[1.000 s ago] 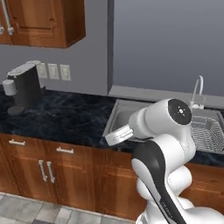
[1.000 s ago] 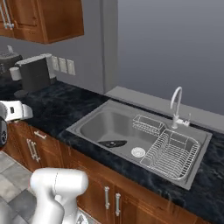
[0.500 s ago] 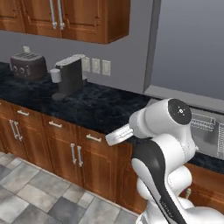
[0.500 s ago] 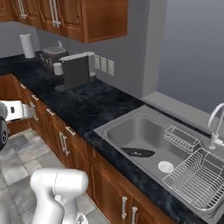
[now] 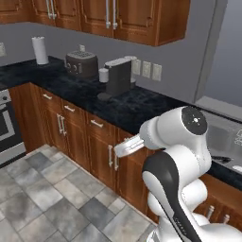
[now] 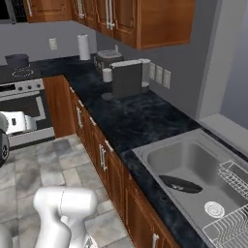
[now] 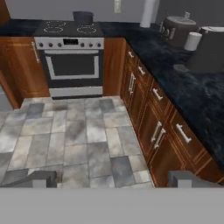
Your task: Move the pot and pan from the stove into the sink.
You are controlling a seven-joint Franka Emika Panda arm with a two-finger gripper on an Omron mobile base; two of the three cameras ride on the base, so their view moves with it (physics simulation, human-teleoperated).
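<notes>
The pot [image 7: 83, 17], deep and dark grey, stands on the back right burner of the stove [image 7: 70, 31], far ahead across the tiled floor. From the right base view the pot [image 6: 17, 59] sits at the far left on the stove [image 6: 22, 85]. The black pan [image 6: 180, 184] lies on the bottom of the steel sink [image 6: 160, 150]. My gripper [image 7: 116, 179] hangs over the floor, well short of the stove. Its two fingertips [image 7: 43, 179] stand wide apart, open, with nothing between them.
A dark marbled counter [image 7: 183, 74] over wooden cabinets [image 7: 153, 113] runs along the right. On it stand a coffee machine [image 6: 127, 77], a white cup [image 6: 107, 75], a toaster [image 6: 109, 59] and a paper towel roll [image 6: 83, 47]. A dish rack [image 6: 232, 223] sits in the right part of the sink. Grey floor tiles [image 7: 74, 135] lie ahead.
Both base views have shifted: the sink has slid off to the right and the stove, toaster and paper towel roll have come into view on the left. The arm's pose looks unchanged.
</notes>
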